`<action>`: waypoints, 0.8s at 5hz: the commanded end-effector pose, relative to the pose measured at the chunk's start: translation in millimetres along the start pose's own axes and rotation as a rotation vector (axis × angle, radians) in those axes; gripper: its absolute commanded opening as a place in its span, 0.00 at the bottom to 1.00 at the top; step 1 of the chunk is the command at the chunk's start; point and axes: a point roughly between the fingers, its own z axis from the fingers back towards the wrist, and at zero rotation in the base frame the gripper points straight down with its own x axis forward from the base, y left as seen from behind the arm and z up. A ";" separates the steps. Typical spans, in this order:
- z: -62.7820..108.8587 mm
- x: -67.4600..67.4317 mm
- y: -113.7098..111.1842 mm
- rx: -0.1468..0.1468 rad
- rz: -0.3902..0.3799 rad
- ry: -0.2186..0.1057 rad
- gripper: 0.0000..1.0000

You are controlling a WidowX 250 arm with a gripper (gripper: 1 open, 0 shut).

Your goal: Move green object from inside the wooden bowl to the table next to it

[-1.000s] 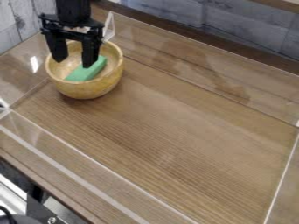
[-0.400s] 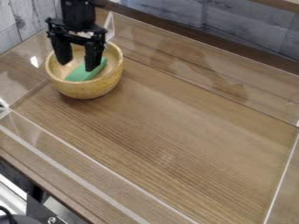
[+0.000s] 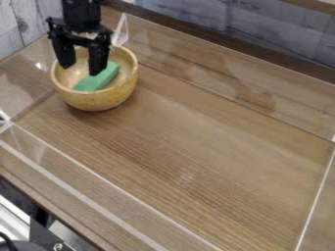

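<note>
A bright green object (image 3: 100,79) lies inside the wooden bowl (image 3: 94,96) at the back left of the table (image 3: 197,147). My black gripper (image 3: 81,59) hangs straight down over the bowl, its two fingers spread wide. The fingertips reach just inside the rim, over the left end of the green object, with nothing held between them. The gripper body hides the bowl's far rim.
A clear acrylic wall (image 3: 236,69) runs around the tabletop's edges. Brown wood-grain surface stretches to the right and front of the bowl. A grey brick wall stands behind the table.
The gripper has shifted slightly left and up over the bowl. Its fingers stay spread, and the green object lies where it was.
</note>
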 end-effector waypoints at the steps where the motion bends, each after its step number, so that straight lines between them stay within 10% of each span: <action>1: 24.2 8.3 6.3 0.016 0.012 -0.059 1.00; 4: 4.1 35.0 1.4 0.009 0.011 -0.074 1.00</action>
